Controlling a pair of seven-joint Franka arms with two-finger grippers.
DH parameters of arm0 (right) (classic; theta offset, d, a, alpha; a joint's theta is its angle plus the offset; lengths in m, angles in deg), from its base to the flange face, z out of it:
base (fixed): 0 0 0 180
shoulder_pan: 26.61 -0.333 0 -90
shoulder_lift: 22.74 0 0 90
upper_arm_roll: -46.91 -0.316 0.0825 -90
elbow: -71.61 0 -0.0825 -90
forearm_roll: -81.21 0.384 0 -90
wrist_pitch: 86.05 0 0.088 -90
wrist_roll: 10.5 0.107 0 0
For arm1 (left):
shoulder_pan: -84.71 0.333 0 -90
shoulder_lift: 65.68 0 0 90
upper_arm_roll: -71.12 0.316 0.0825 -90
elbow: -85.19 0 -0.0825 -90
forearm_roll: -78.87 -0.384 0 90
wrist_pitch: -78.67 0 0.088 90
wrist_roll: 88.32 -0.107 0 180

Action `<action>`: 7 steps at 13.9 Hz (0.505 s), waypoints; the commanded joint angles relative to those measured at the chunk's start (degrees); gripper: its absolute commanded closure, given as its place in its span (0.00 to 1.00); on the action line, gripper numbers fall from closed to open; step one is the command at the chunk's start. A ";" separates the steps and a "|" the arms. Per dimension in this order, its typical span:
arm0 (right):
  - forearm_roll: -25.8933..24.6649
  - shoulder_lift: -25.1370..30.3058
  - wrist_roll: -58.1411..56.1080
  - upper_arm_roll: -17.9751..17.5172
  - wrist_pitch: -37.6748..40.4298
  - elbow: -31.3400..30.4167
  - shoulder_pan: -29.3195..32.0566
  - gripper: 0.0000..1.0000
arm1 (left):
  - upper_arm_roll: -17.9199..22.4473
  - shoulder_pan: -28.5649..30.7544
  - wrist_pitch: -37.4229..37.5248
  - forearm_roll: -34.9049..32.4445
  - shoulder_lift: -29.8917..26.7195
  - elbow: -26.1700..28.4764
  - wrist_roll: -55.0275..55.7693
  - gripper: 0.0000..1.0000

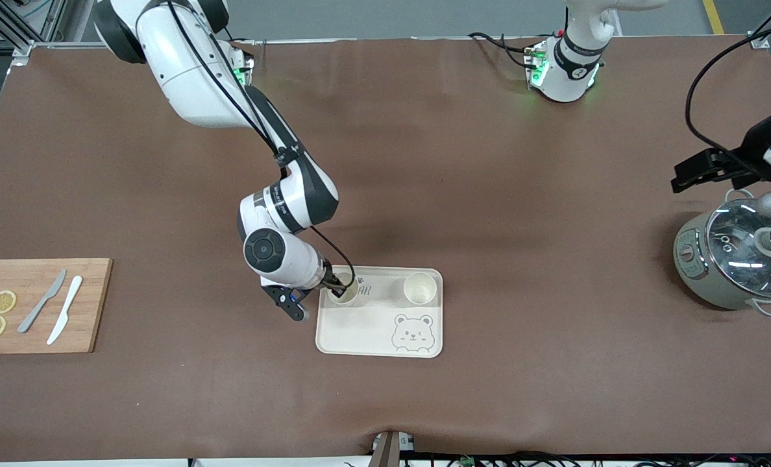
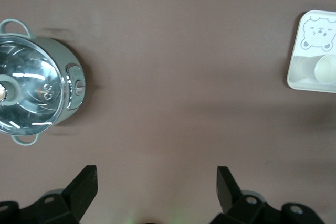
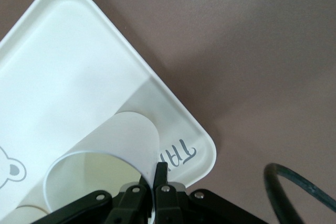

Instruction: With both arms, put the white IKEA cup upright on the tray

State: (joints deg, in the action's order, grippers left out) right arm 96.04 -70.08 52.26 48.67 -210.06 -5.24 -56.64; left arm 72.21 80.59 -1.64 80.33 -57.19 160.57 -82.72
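The cream tray [image 1: 379,327] with the bear drawing lies near the middle of the table. Two white cups stand upright on its edge farther from the front camera. My right gripper [image 1: 339,283] is shut on the rim of one white cup [image 1: 344,290], at the tray's corner toward the right arm's end. In the right wrist view one finger [image 3: 161,174] sits outside the cup [image 3: 105,145] wall, above the tray [image 3: 68,66]. The second cup [image 1: 420,287] stands free. My left gripper [image 1: 684,176] is open and empty, moving high up beside the pot; its wrist view shows the gripper [image 2: 156,182] over bare table.
A grey pot with a glass lid [image 1: 739,259] stands at the left arm's end, also in the left wrist view [image 2: 31,93]. A wooden cutting board [image 1: 38,305] with two knives and lemon slices lies at the right arm's end.
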 commanded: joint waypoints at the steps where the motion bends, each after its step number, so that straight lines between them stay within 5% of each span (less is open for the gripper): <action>1: 1.07 -1.52 0.52 0.52 0.44 2.22 -0.30 0.60 | -0.65 0.43 -4.75 -0.49 -9.52 13.08 -1.20 0.00; 2: 1.07 -1.53 0.52 0.52 0.44 2.22 -0.30 0.02 | -0.65 0.43 -5.73 -0.66 -11.72 16.17 -1.11 0.00; 7: 0.81 -0.04 -1.06 0.52 2.62 3.36 -0.21 0.00 | -6.89 5.78 -5.48 -0.93 -13.50 17.17 -0.58 0.00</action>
State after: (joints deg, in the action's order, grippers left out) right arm 96.04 -70.28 52.05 48.78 -209.82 -4.39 -56.93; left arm 68.17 83.56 -5.81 80.33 -68.82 175.89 -83.13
